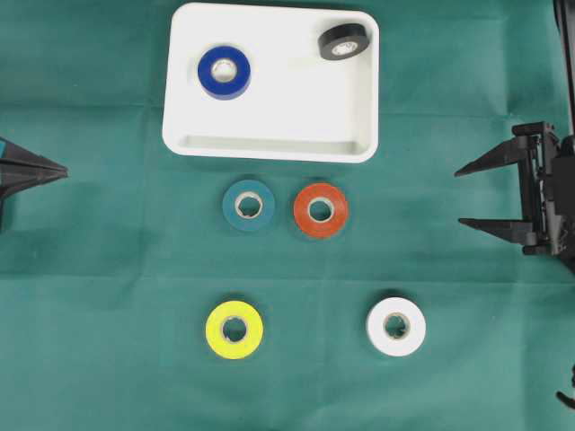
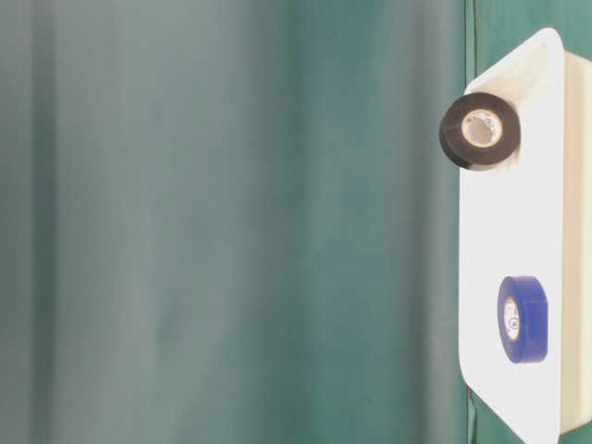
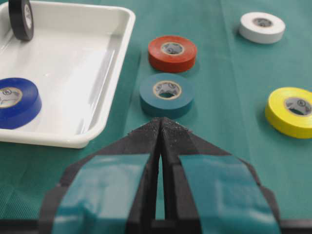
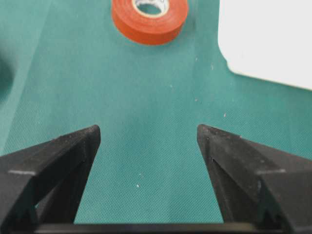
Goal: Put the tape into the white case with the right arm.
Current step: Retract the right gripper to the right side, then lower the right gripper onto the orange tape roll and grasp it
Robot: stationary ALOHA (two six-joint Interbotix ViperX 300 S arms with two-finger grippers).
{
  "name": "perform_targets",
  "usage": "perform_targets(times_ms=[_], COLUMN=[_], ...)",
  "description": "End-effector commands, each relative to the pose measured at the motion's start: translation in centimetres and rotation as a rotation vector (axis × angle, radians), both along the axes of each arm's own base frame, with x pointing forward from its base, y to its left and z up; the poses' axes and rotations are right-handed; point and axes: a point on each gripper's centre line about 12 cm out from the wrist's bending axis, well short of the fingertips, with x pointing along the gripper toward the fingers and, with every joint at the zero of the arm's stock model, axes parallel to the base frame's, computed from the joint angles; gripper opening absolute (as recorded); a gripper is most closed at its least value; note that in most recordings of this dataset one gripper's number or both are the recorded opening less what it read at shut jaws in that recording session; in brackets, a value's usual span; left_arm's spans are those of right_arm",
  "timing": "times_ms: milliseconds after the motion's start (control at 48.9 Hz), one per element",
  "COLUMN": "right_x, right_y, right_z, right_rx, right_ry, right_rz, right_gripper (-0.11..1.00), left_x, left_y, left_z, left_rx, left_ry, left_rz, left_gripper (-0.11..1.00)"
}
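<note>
Overhead: right gripper spread, empty; orange tape, teal tape before white case; left gripper pressed together.

cloth: green, lay creased across the whole table
backdrop: a plain teal surface filled the table-level view from 9 o'clock

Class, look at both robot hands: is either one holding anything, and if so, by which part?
Nothing is held. The right hand is open and empty; the left hand is shut on nothing.
</note>
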Motion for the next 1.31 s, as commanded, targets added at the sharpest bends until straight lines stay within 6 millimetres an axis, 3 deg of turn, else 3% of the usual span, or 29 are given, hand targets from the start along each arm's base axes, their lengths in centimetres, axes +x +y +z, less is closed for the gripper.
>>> perform_targets(times_ms=[0, 205, 471, 941, 1289], right_x=[0.9, 3.1, 7.5, 16.0, 18.8], right_y=[0.2, 0.6, 1.2, 1.7, 1.9], right_z=[0.7, 0.9, 0.6, -2.0, -3.1], right_rx=[0.006, 0.010, 0.023, 0.030, 0.028], right_ry=[-0.009, 0.012, 0.064, 0.162, 0.185], right_rz=[0.010, 0.045, 0.081, 0.101, 0.103], right_gripper=[0.52, 0.52, 0.52, 0.52, 0.52], left_x=[0.1, 0.1, 0.1, 0.1, 0.1], left_y=[0.0, 0.0, 0.1, 0.0, 0.0], left_z=[0.5, 0.5, 0.5, 0.5, 0.5], left_rx=[-0.001, -0.001, -0.002, -0.001, -0.002], left_ry=[-0.012, -0.012, -0.012, -0.012, -0.012], left_rz=[0.003, 0.003, 0.004, 0.003, 0.004], left_gripper=[0.00, 0.00, 0.00, 0.00, 0.00])
